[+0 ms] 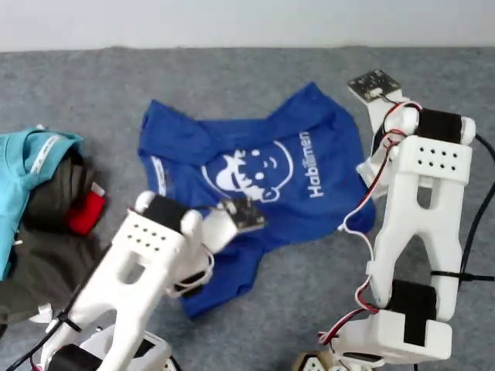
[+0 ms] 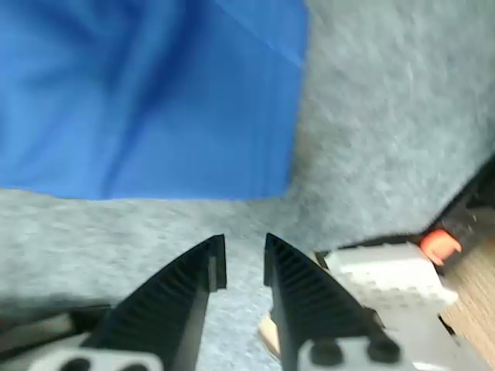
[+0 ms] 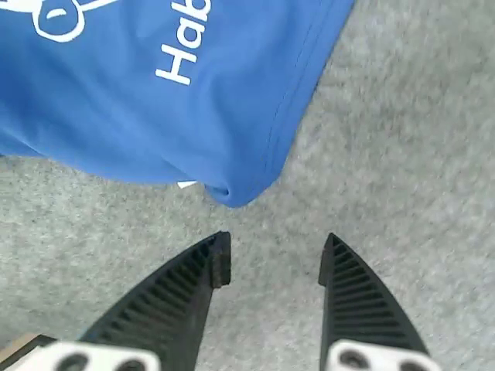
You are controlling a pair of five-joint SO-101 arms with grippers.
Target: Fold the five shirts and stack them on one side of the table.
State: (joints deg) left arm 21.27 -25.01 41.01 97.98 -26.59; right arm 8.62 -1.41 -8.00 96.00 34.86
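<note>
One blue shirt (image 1: 263, 166) lies crosswise, its top toward the clothes pile (image 1: 46, 201).

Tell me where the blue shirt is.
In the high view the blue shirt lies spread in the middle of the table, right of the clothes pile.

The table (image 1: 85, 85) I work at is covered, as far as I can see, with a grey, felt-like cloth (image 1: 232, 66), fuzzy and slightly mottled, lying flat across the whole stretch in front of me. Along its far side rises a plain pale wall (image 1: 247, 23), evenly lit, and the light over my workspace is soft and diffuse, leaving only faint shadows on the grey. Close to me, at the near edge, a strip of light brown wood (image 2: 473, 313) shows where the cloth ends.
</note>
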